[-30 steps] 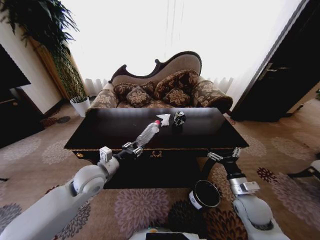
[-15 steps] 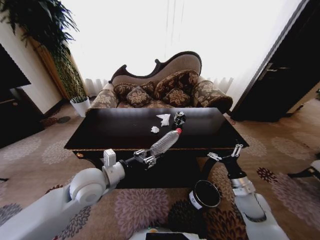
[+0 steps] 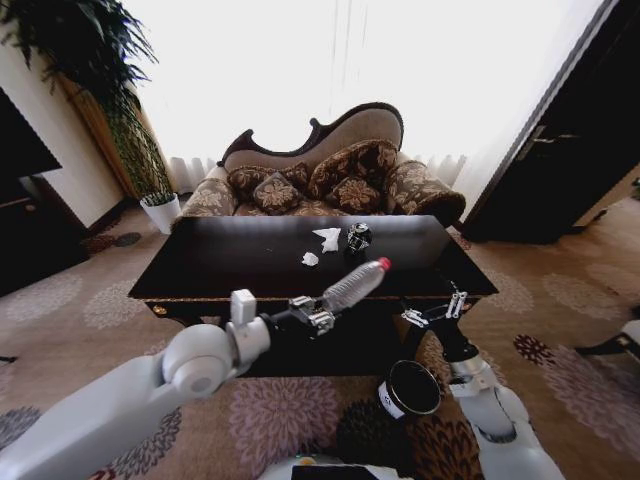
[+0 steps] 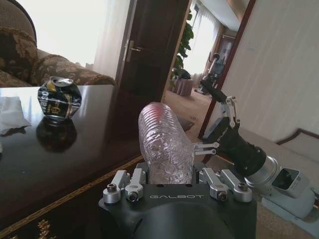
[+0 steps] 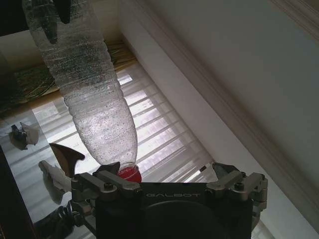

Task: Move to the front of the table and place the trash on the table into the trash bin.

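My left gripper [image 3: 316, 319] is shut on the base of the clear crushed bottle [image 3: 352, 286], held in the air beyond the front edge of the black table [image 3: 225, 262], red cap [image 3: 383, 263] pointing right. The left wrist view shows that bottle [image 4: 164, 142] gripped between the fingers. My right gripper [image 3: 432, 309] stands open just right of the cap, above the dark trash bin [image 3: 410, 388] on the floor. From the right wrist the cap [image 5: 128, 173] hangs close to one finger. A crumpled can [image 3: 358, 237] and white paper scraps [image 3: 326, 238] lie on the table.
A patterned sofa [image 3: 320, 180] stands behind the table. A potted plant [image 3: 150, 190] is at the back left and a dark door [image 3: 560, 150] at the right. Patterned carpet surrounds the table and the bin.
My left gripper has carried the bottle rightward off the table, past its front edge, toward the right gripper. The right gripper has shifted slightly left and toward the bottle's cap.
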You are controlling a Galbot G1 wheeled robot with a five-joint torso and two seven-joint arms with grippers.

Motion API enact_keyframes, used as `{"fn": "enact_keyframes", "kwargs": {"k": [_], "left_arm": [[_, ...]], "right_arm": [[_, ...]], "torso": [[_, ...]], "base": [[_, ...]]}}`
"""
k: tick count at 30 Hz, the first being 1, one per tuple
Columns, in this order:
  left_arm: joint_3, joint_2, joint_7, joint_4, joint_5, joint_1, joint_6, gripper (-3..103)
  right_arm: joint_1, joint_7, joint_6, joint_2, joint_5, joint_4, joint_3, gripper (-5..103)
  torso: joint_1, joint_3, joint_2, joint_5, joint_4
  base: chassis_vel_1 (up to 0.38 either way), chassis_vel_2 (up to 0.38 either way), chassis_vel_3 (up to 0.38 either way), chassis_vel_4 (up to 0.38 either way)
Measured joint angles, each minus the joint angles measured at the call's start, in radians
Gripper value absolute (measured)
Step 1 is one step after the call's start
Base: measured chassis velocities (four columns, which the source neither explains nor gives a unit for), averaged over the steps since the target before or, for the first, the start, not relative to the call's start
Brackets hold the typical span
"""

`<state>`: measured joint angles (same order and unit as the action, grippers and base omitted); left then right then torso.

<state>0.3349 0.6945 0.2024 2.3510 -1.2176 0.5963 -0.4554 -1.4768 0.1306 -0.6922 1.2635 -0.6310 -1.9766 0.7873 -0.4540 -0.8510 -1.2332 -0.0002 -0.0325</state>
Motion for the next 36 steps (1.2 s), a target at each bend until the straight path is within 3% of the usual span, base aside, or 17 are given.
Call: {"fn": "enact_keyframes", "kwargs": {"k": [5,14,22,28,36], "left_arm": [[0.039,0.013,-0.005,-0.002,0.008,-0.041,-0.001,41],[0.067,0.019,0.012,0.008,-0.061,-0.150,-0.002,41],[0.117,0.056,0.026,-0.016,-0.051,-0.137,0.000,41],[0.148,0.073,0.007,-0.036,0.013,-0.130,0.013,41],[0.172,0.114,0.021,-0.048,0.003,-0.149,0.012,41]], "right_arm": [[-0.008,-0.004,0.002,0.003,0.008,-0.003,0.002,100],[-0.007,-0.005,0.000,0.015,0.001,0.001,-0.010,100],[-0.012,-0.006,0.002,0.016,0.012,-0.020,-0.007,100],[-0.021,-0.007,0.003,0.019,0.015,-0.025,-0.005,100],[-0.027,-0.009,0.003,0.019,0.011,-0.037,-0.006,100]], "torso": [[0.000,0.000,0.000,0.0000,0.0000],[0.000,0.000,0.000,0.0002,0.0000],[0.000,0.000,0.000,-0.0001,0.0001],[0.000,0.000,0.000,-0.0001,0.0001],[0.000,0.000,0.000,0.0000,0.0001]], "base": [[0.000,0.000,0.000,0.000],[0.000,0.000,0.000,0.000],[0.000,0.000,0.000,0.000],[0.000,0.000,0.000,0.000],[0.000,0.000,0.000,0.000]]}}
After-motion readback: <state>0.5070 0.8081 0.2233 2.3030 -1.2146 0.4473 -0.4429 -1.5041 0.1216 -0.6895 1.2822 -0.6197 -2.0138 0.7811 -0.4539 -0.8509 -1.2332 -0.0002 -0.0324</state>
